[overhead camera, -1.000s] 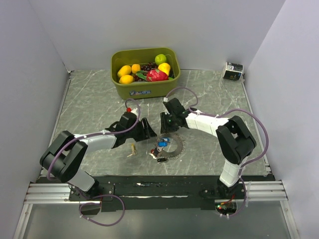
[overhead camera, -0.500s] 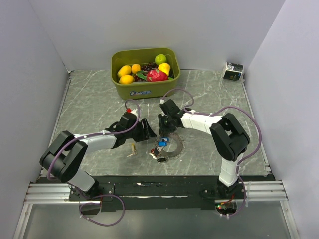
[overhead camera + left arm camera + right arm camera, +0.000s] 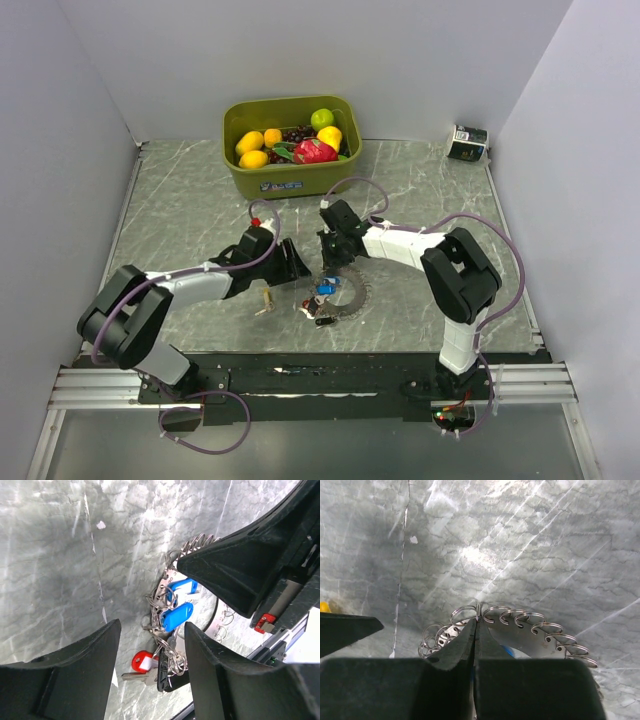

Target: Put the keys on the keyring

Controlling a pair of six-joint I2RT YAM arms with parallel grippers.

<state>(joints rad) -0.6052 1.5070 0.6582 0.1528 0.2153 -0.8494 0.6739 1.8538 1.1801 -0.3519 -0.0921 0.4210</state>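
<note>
Your right elbow (image 3: 462, 272) has swung inward; the right end effector (image 3: 476, 624) is pinched shut on the keyring (image 3: 543, 629). Your left end effector (image 3: 151, 632) stands open above the keys (image 3: 177, 616).

Keys (image 3: 176, 616) at left end of keyring (image 3: 352, 293); fruit bin (image 3: 290, 182) behind them; box (image 3: 467, 142) at far right corner.
</note>
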